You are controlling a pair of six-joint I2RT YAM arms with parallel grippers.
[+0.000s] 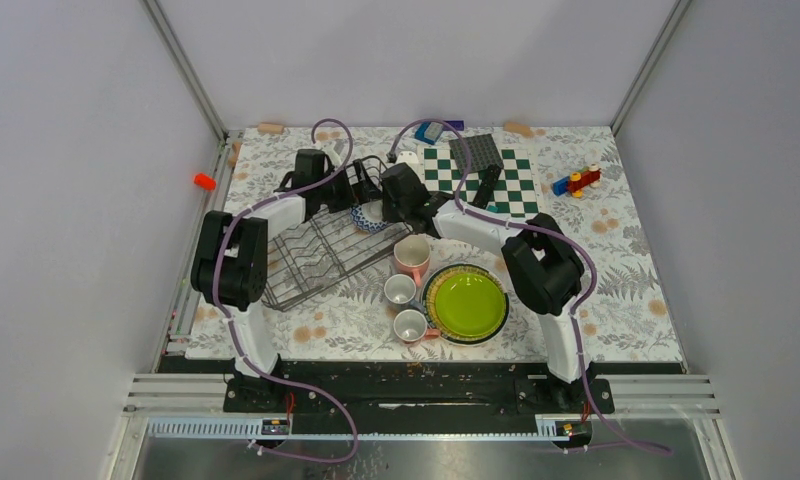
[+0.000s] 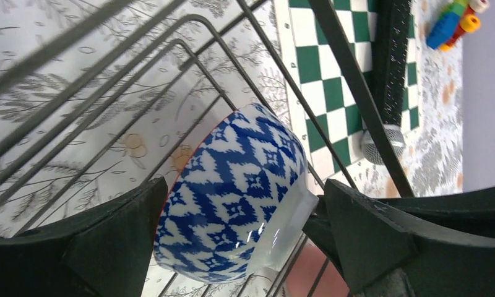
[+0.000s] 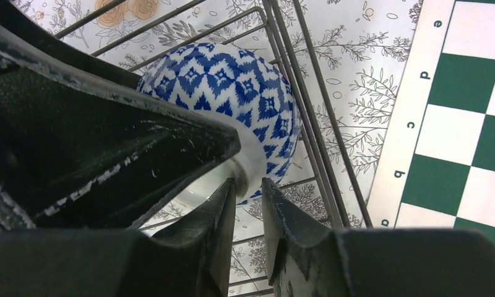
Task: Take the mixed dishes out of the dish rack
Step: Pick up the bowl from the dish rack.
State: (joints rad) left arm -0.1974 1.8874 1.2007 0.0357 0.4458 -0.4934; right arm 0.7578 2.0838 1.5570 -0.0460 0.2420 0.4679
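Bowl (image 3: pixel 226 86) in dish rack (image 1: pixel 306 250); chessboard (image 3: pixel 468 124) just beside.

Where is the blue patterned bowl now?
In the top view, the blue patterned bowl sits at the far right end of the dish rack, left of the checkered board, its foot ring between the fingers of the right hand.

A robot test cell, this was: blank grey panels (image 1: pixel 76 150) on aluminium posts (image 1: pixel 181 65) boxed in the table (image 1: pixel 626 320). Two arms (image 1: pixel 238 255) stood bolted to a rail (image 1: pixel 416 385) at its near edge.
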